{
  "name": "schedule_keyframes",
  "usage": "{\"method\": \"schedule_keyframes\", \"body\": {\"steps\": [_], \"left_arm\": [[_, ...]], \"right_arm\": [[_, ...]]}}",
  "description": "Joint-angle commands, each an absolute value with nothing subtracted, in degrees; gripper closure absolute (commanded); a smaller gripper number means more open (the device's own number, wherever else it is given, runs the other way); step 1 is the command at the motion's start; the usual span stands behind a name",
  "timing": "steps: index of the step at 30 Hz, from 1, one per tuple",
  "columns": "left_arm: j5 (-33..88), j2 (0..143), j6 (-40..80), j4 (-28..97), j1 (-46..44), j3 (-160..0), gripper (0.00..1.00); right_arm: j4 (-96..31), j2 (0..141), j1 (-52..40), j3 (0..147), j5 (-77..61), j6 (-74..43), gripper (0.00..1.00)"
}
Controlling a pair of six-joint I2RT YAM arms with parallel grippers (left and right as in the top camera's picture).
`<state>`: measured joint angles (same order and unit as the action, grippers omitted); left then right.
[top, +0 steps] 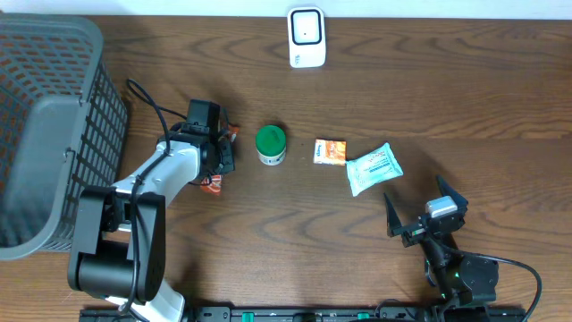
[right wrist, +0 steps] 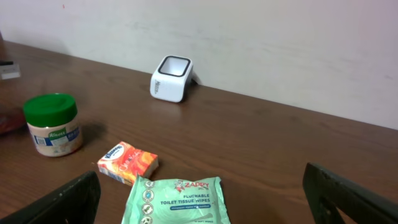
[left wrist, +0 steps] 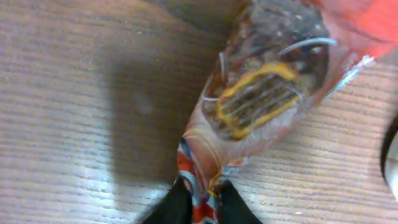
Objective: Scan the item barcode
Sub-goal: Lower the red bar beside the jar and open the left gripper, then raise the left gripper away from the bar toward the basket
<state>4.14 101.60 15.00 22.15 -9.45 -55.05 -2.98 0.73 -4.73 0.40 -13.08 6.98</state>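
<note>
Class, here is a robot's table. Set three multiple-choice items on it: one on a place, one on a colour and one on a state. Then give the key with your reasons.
1. The barcode scanner stands
A) at the far edge of the table
B) at the near edge
C) off the table

2. The lid of the Knorr jar is
A) red
B) green
C) white

3. The right claw is
A) shut tight
B) out of sight
C) open and empty

Key:
1 A: the overhead view shows it at the back edge, by the wall.
2 B: the lid looks green from above and from the right wrist.
3 C: its fingers stand wide apart with nothing between them.
</note>
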Motion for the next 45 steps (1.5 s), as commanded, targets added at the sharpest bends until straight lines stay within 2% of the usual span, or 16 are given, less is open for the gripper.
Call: {"method": "schedule_keyframes", "body": {"steps": [1, 2, 3, 16, 27, 38, 41, 45], "left_arm": [[3.36, 100.86, 15.09, 23.27, -9.45, -53.15, 0.34], [3.33, 100.14, 15.09, 23.27, -9.45, -53.21, 0.16], [3.33, 99.22, 15.09, 23.24, -9.45, -53.25, 0.03], [3.16, 78.13, 15.07, 23.46, -9.45, -53.28, 0.02], [-3.25, 60.8, 14.13, 23.46, -9.45, -53.28, 0.02], [-5.52, 54.85, 14.02, 22.24, -9.41, -53.28, 0.02], [-2.83, 55.09, 13.96, 21.23, -9.43, -53.28, 0.02], [8.21, 55.09, 8.45, 20.36, -9.76, -53.28, 0.02]], "right_arm": [[-3.22, 0.64, -5.3, 0.32, -12.97, 7.35, 0.01], [-3.22, 0.64, -5.3, 0.32, -12.97, 7.35, 0.01], [-3.22, 0.64, -5.3, 0.32, -12.97, 7.35, 0.01], [-3.22, 0.64, -5.3, 0.32, -12.97, 7.35, 0.01], [-3.22, 0.64, -5.3, 0.32, -12.97, 7.35, 0.01], [-3.22, 0.64, -5.3, 0.32, -12.97, 7.35, 0.01], [-3.22, 0.64, -5.3, 0.32, -12.97, 7.35, 0.01], [-3.22, 0.64, -5.3, 0.32, -12.97, 7.35, 0.01]]}}
